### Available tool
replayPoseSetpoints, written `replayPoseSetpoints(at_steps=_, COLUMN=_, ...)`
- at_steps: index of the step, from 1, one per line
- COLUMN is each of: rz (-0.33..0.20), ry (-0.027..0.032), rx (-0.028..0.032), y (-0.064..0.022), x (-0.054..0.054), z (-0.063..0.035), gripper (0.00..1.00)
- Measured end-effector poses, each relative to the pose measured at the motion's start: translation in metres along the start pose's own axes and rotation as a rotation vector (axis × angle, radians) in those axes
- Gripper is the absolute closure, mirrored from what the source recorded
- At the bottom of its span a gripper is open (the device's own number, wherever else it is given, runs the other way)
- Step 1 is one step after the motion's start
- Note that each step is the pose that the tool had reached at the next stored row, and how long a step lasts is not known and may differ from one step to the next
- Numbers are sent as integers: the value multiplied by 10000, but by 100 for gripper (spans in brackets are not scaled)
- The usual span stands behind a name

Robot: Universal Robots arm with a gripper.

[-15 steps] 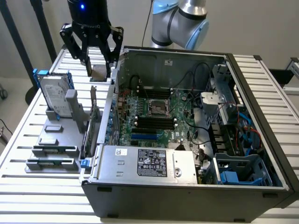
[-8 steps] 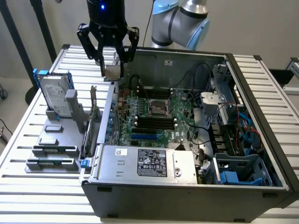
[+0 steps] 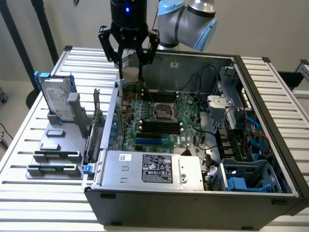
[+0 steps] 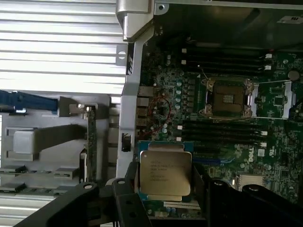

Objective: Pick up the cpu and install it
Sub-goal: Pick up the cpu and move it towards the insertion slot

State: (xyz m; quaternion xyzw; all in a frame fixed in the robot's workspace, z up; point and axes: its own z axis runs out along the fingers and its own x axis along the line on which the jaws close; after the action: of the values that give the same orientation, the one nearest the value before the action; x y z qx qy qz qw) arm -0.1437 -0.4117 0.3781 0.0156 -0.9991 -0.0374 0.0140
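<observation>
The cpu (image 4: 165, 173) in end effector (image 4: 164, 188), above motherboard (image 4: 166, 109)

- The print on the chip (image 4: 165, 168) is too small to read.
- The gripper (image 4: 165, 182) covers part of the chip's rim.
- The exterior view's top edge cuts off the arm (image 3: 193, 21).

Pincer (image 3: 131, 76) with the cpu (image 3: 129, 71) above the open computer case (image 3: 193, 195)

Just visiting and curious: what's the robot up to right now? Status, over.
Jaws shut on the cpu. Chip held over the open computer case, apart from the cpu socket. Socket open and bare; nothing seen in the way.
</observation>
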Motion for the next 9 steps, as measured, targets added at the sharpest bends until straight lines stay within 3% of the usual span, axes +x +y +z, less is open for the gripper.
replayPoseSetpoints(at_steps=3, rz=0, ry=1, rx=16, y=81, x=-122, z=49, gripper=45)
replayPoseSetpoints(at_steps=9, rz=1, ry=0, rx=16, y=238, x=-264, z=167, gripper=45)
